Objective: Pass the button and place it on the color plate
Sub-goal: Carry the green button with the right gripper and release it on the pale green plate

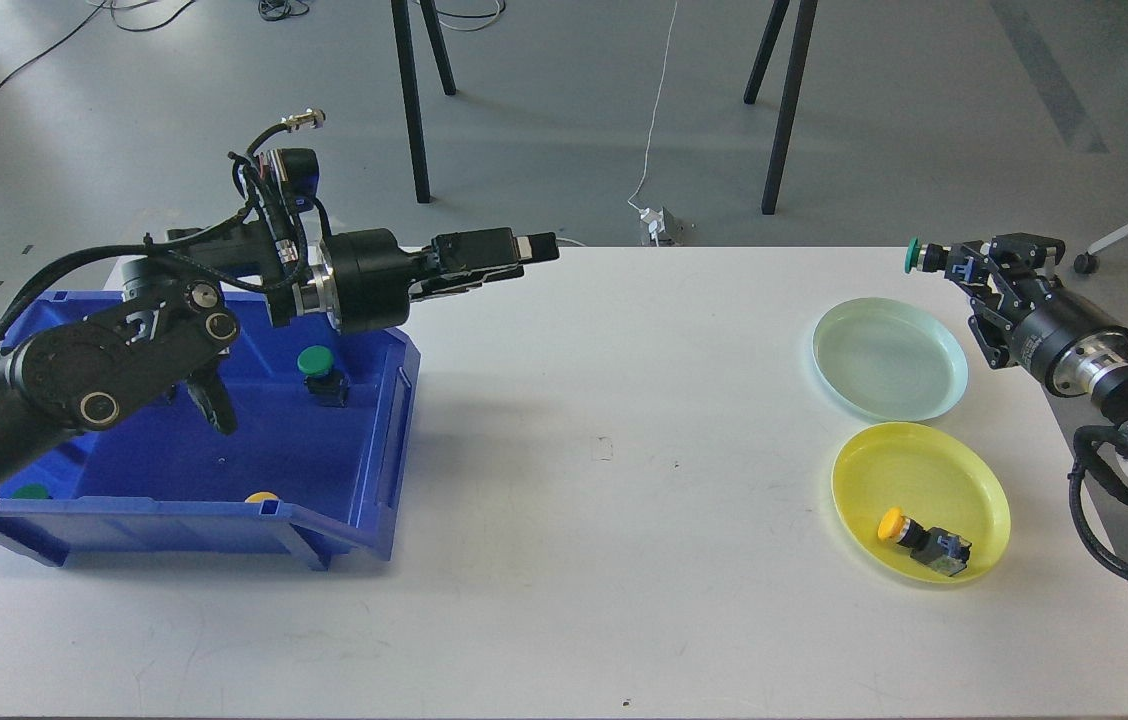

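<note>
My right gripper [964, 265] is shut on a green-capped button [915, 255] and holds it in the air just beyond the far right rim of the pale green plate [944, 345]. My left gripper [542, 246] hovers empty over the table's back edge, right of the blue bin [384, 440]; its fingers show no clear gap. A yellow plate [984, 480] in front of the green one holds a yellow-capped button [909, 532]. Another green button [317, 366] stands in the bin.
The blue bin fills the left of the white table [604, 560]. A yellow cap [261, 496] and a green cap [29, 491] peek over the bin's front wall. Black stand legs [411, 100] and a chair base [1119, 410] stand on the floor behind.
</note>
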Available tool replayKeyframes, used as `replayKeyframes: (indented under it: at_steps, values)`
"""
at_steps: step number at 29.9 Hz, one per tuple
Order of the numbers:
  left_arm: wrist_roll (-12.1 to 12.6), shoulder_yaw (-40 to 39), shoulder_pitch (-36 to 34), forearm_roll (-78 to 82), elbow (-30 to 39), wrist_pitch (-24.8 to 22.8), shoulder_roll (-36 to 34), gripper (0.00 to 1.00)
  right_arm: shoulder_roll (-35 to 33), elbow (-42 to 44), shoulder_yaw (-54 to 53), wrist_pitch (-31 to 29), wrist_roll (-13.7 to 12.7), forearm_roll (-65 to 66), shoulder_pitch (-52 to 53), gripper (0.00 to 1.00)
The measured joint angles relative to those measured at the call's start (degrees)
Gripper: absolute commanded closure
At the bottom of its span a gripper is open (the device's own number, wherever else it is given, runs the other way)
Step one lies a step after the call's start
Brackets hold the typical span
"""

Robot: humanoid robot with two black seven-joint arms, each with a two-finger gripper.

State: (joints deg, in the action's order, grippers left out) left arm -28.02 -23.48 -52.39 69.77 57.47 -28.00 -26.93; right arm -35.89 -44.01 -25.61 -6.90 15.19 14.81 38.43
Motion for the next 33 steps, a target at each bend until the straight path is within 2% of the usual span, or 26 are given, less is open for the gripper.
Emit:
replayKeyframes:
  at_steps: [7, 10, 18, 22, 24, 33]
  values:
    - [0.0, -0.06, -0.06, -0.91, -0.34, 0.0, 0.05, 0.18, 7.42, 13.2, 3.53, 3.56, -6.32, 0.2, -0.02, 0.86]
    - [0.01, 0.04, -0.07, -1.53, -0.35, 0.0, 0.04, 0.18, 9.92, 16.01, 3.77, 3.32, -7.48, 0.01, 0.06, 0.84]
    - [0.02, 0.1, -0.08, -1.74, -0.43, 0.0, 0.04, 0.18, 11.59, 15.93, 3.01, 2.21, -7.59, -0.37, 0.39, 0.73]
    - [0.02, 0.05, -0.08, -1.75, -0.5, 0.0, 0.04, 0.18, 12.1, 15.84, 2.89, 1.74, -7.4, -0.45, 0.88, 0.62]
    - [0.02, 0.02, -0.08, -1.81, -0.57, 0.0, 0.04, 0.18, 12.33, 15.7, 2.79, 1.38, -7.32, -0.59, 1.04, 0.52]
    - [0.02, 0.01, -0.08, -1.84, -0.63, 0.0, 0.04, 0.18, 12.51, 14.77, 0.09, 0.7, -7.33, -0.75, 1.12, 0.23]
